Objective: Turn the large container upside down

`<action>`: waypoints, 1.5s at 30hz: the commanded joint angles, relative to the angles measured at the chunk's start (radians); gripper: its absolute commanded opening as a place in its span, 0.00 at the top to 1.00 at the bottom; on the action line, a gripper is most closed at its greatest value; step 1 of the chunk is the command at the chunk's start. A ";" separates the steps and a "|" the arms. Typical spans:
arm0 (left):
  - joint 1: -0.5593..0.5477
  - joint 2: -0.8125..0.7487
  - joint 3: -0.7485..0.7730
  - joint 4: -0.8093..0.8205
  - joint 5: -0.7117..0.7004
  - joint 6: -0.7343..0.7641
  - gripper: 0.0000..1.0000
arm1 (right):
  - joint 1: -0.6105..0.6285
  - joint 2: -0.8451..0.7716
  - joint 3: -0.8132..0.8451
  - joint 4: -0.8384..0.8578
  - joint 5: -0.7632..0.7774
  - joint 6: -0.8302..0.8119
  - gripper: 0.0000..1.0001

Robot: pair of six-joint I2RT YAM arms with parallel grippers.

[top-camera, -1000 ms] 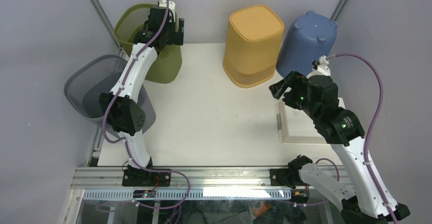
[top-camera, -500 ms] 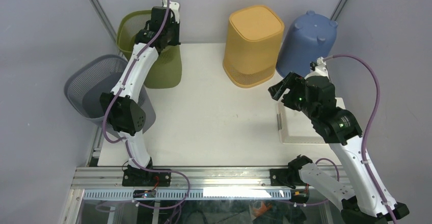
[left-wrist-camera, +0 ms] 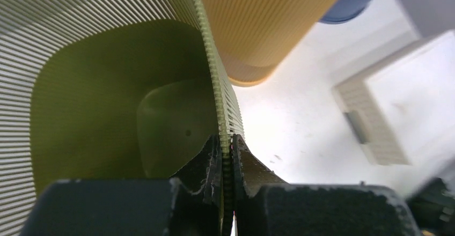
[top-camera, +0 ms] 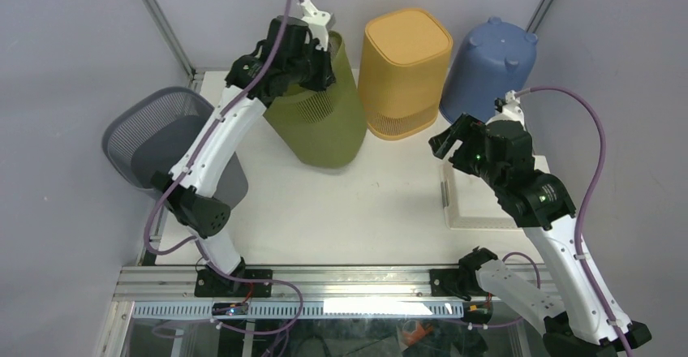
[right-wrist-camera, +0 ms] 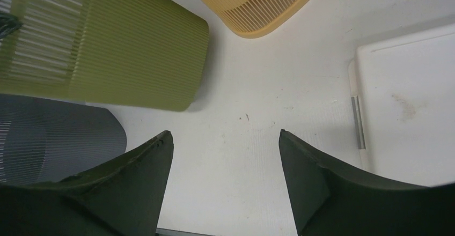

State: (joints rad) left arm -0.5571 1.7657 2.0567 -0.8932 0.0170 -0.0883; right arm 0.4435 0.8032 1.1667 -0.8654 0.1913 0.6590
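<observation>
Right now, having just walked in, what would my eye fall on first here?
The olive-green ribbed plastic bin at the back of the white table, tipped at a slant with the left arm's jaws pinched shut on its rim. Next, the yellow ribbed bin and blue plastic bin standing upside down to its right, while the right arm's jaws hang open near the white tray.

No text, label, brand, number or sign can be read in any of the three views.
</observation>
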 commanded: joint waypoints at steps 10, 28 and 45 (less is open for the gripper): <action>0.028 -0.291 -0.045 0.028 0.432 -0.341 1.00 | -0.001 -0.021 0.012 0.018 -0.026 -0.014 0.17; 0.030 -0.512 -0.871 0.850 0.804 -0.848 1.00 | 0.000 -0.028 0.008 -0.080 -0.052 -0.023 0.14; 0.142 -0.379 -0.949 0.572 0.469 -0.426 0.89 | 0.000 -0.105 -0.074 -0.152 -0.128 0.050 0.08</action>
State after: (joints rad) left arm -0.4183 1.3537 1.1301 -0.2966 0.6506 -0.7170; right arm 0.4435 0.7189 1.0962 -1.0115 0.0967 0.6834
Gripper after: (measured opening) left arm 0.096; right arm 0.911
